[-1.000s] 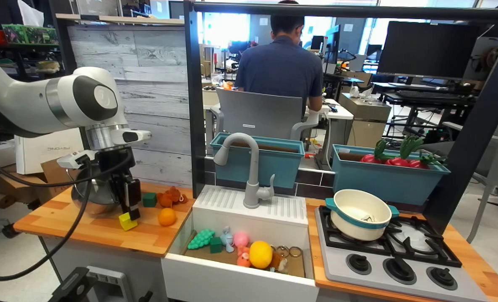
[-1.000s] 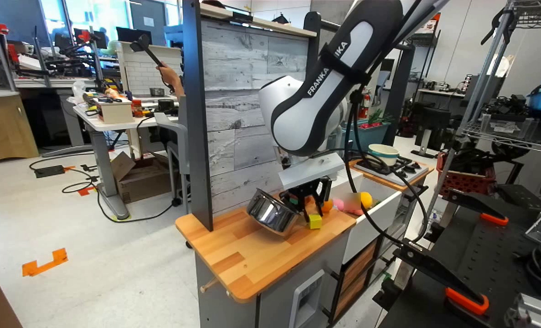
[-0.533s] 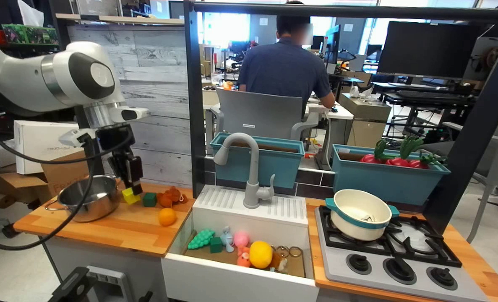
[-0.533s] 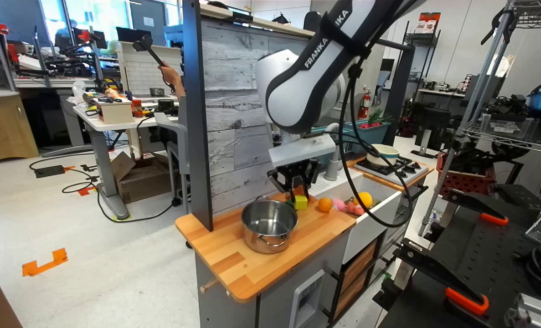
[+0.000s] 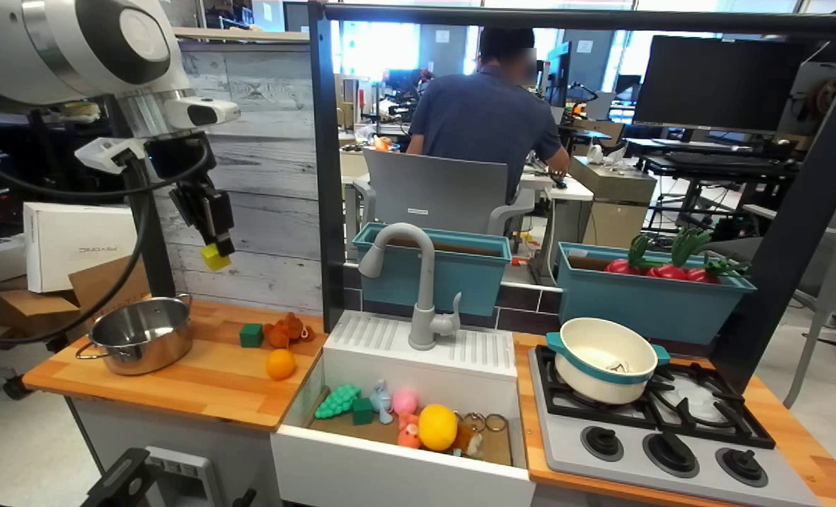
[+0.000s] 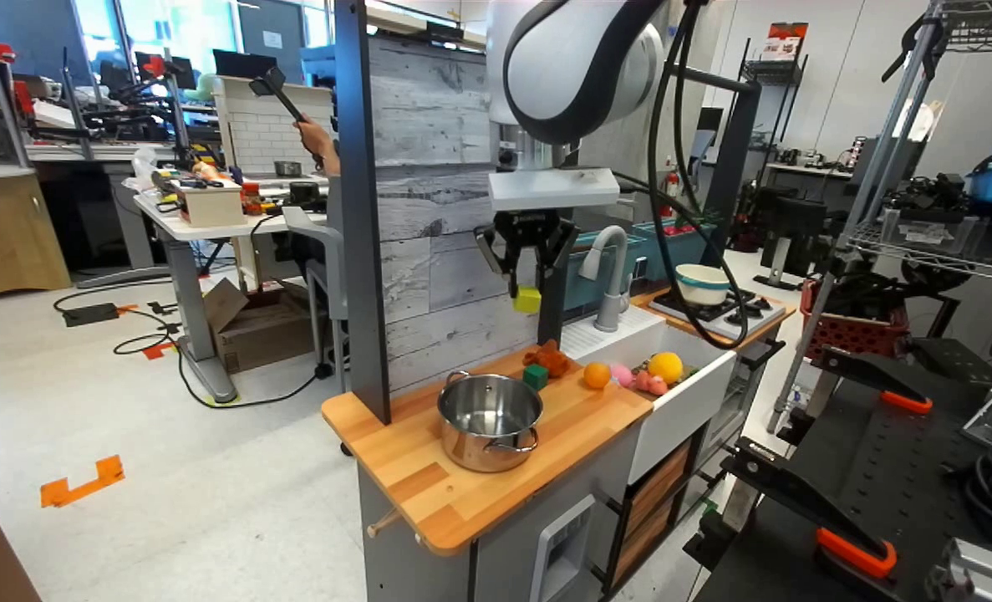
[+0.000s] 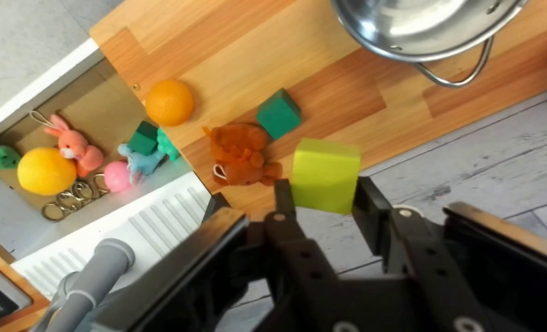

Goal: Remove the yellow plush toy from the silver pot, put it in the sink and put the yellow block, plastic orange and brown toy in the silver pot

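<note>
My gripper [image 5: 217,245] is shut on the yellow block [image 5: 215,258] and holds it high above the counter's back. The wrist view shows the block [image 7: 326,177] between the fingertips. The silver pot [image 5: 151,348] stands upright on the counter; its visible inside is empty in an exterior view [image 6: 483,451]. The plastic orange [image 5: 281,364] and brown toy [image 5: 287,329] lie on the counter near the sink [image 5: 396,468]; the wrist view also shows the orange [image 7: 169,102] and brown toy [image 7: 241,154]. The yellow plush toy [image 5: 437,427] lies in the sink.
A green cube [image 5: 251,335] sits beside the brown toy. Several other toys and metal rings lie in the sink. The grey faucet [image 5: 425,282] rises behind the sink. A wooden panel [image 5: 256,183] stands behind the counter. A white-and-teal bowl [image 5: 604,359] rests on the stove.
The silver pot was tilted beside my gripper a second ago and now stands upright. My gripper has risen well above the counter with the yellow block in it.
</note>
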Robot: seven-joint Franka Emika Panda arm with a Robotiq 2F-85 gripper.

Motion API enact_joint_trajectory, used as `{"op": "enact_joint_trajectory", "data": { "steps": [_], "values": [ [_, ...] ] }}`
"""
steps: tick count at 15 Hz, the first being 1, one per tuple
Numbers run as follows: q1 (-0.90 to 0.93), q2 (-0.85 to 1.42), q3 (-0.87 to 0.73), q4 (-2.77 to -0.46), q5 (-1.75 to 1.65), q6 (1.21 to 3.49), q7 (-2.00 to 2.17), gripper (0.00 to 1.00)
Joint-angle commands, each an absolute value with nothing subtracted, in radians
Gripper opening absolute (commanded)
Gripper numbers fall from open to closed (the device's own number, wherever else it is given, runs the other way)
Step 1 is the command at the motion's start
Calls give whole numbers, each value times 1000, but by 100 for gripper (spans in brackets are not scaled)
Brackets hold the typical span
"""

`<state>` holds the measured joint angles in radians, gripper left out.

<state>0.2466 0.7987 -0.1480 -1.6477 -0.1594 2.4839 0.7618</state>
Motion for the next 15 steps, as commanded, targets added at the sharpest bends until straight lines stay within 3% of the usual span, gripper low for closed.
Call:
{"op": "enact_joint_trajectory", "data": {
  "steps": [1,8,15],
  "values": [
    [197,700,-52,-1752,-89,2532,618,12],
    [156,640,85,-1801,72,2489,354,12],
    [168,616,72,-1860,90,2478,305,12]
  ]
}}
